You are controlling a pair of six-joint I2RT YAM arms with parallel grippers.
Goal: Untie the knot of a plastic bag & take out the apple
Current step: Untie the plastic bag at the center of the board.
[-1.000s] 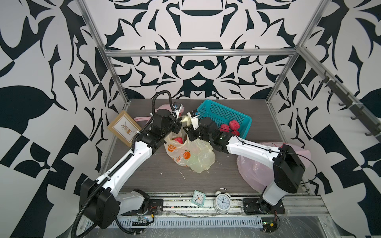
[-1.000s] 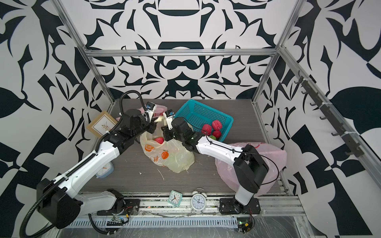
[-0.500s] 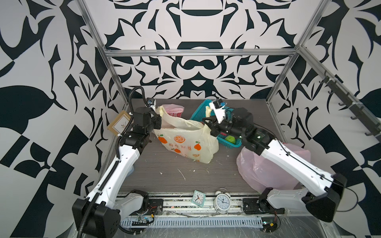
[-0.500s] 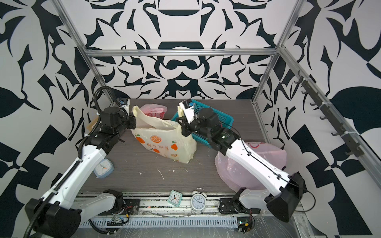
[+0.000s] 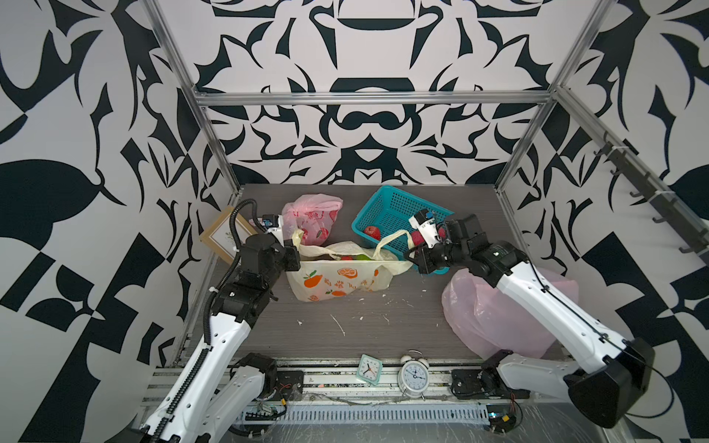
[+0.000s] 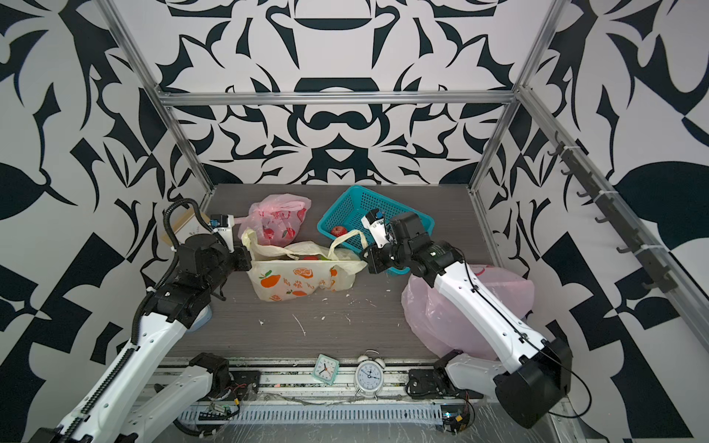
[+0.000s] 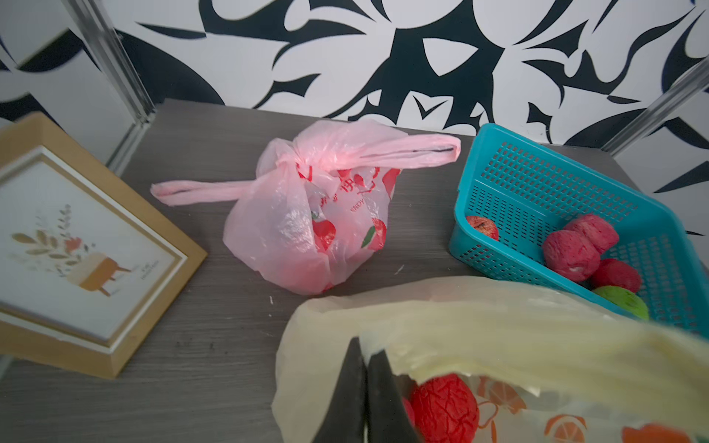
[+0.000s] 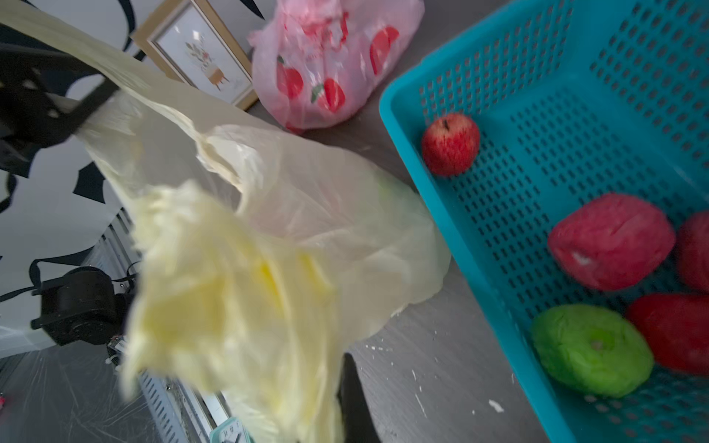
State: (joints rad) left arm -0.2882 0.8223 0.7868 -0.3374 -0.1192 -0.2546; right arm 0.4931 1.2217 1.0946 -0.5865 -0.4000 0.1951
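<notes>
My left pincer point(image 5: 294, 251) and right pincer point(image 5: 413, 257) are each clamped shut on 1 edge of the bag point(image 5: 337, 282), stretched open just beside the basket point(image 5: 387, 203). The apple point(image 7: 445, 406) sits inside. Pulling harder could tear the thin plastic or tip it out.

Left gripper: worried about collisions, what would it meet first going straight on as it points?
The left gripper is shut on the yellow bag; past that rim, probably the pink knotted bag, depth unclear.
</notes>
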